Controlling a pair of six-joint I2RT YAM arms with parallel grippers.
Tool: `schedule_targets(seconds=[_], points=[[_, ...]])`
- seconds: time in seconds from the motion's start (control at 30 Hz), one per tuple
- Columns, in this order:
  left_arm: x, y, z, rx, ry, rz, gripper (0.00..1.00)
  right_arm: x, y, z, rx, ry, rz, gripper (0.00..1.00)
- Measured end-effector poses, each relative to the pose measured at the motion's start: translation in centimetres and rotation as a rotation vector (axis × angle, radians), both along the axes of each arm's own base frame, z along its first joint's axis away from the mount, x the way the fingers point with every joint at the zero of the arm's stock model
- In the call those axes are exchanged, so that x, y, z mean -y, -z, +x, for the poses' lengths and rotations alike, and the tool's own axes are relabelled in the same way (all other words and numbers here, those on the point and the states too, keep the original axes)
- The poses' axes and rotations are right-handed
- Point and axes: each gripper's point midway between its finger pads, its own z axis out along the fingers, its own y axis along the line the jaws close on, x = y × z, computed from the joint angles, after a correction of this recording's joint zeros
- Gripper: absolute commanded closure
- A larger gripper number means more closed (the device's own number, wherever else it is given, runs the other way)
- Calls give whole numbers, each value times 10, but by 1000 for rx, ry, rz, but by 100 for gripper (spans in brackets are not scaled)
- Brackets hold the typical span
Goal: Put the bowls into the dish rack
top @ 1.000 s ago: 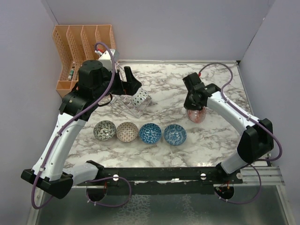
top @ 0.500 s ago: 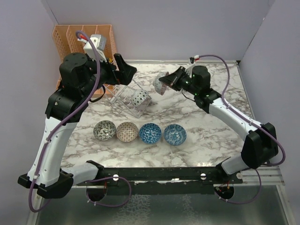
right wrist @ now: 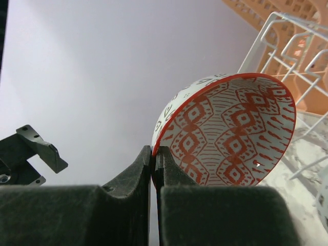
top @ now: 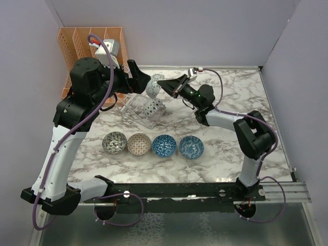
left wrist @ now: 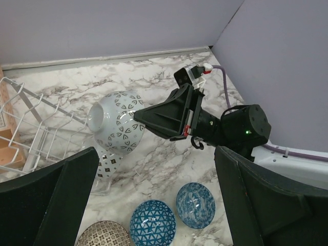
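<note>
My right gripper (top: 163,83) is shut on the rim of a red-patterned bowl (right wrist: 230,130), held on edge in the air just above the white wire dish rack (top: 134,106). In the left wrist view that bowl (left wrist: 115,128) shows its white patterned outside. Another bowl (top: 152,108) stands in the rack's right end. Four bowls lie in a row on the marble: grey-black (top: 114,142), beige (top: 139,144) and two blue (top: 164,145) (top: 190,147). My left gripper (top: 139,82) hovers open and empty over the rack's far side, close to the held bowl.
An orange perforated organiser (top: 82,46) stands in the back left corner behind the rack. Purple walls close in the back and both sides. The two grippers are close together above the rack.
My right arm has lifted the red bowl off the right side of the table and swung it left to the rack. My left arm has moved up a little over the rack.
</note>
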Motion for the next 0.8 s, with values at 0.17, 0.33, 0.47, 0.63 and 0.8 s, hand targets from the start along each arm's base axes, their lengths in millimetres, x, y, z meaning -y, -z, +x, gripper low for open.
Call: schedule_targets(seconds=[0.17,0.33,0.47,0.63,0.8], points=[[0,2,0,-6,1,6,1,-23,9,-10,-22,-43,105,99],[0,5,0,-10,1,9,1,-34,18,-13,-50,-42,175,99],[0,9,1,-19,1,15,1,-35,24,-13,-59,-34,211,99],[0,11,1,-24,2,19,1,-35,38,-6,-85,-11,224,99],[1,13,2,-27,2,20,1,-33,40,-2,-102,9,236,99]])
